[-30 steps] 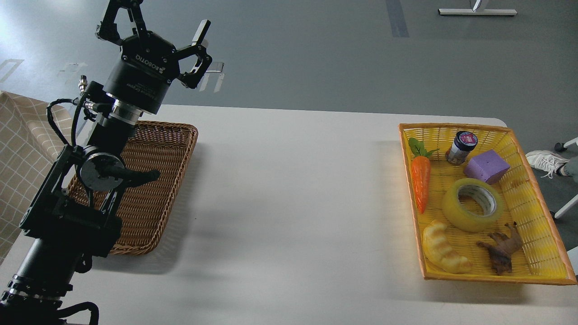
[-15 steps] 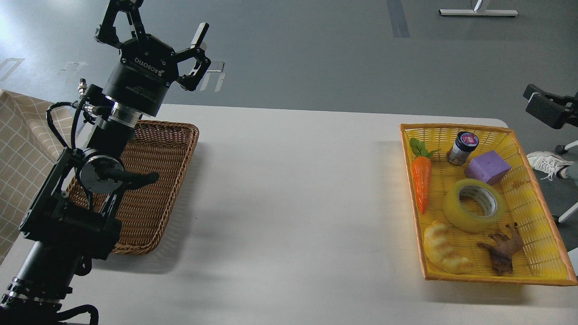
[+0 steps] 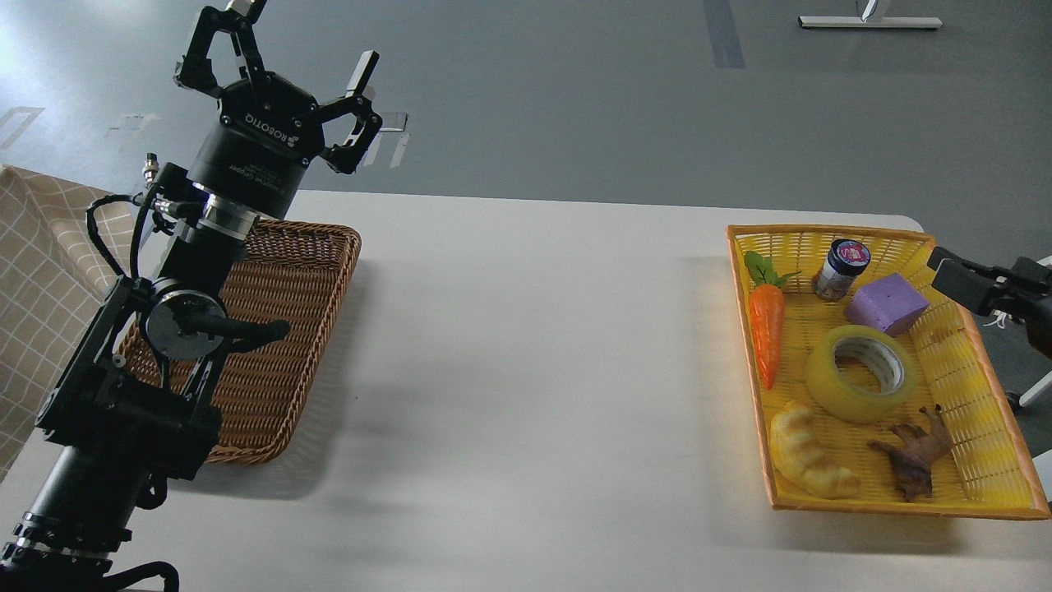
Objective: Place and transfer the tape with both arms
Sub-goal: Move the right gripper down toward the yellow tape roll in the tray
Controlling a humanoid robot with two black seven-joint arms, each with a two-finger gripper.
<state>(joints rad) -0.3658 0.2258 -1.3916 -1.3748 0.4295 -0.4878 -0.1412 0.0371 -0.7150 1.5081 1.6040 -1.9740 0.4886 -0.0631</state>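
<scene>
The tape, a translucent yellow roll with a grey-white core, lies flat in the middle of the yellow basket at the table's right. My left gripper is open and empty, raised high above the far end of the brown wicker basket on the left. Only the black tip of my right gripper shows at the right edge, above the yellow basket's far right corner and apart from the tape. Its fingers cannot be told apart.
The yellow basket also holds a toy carrot, a small jar, a purple block, a pale croissant toy and a brown animal figure. A checked cloth hangs at the left edge.
My right arm has come in from the right edge and moved left and down to the yellow basket's far right corner. My left gripper has shifted slightly and stays open.
</scene>
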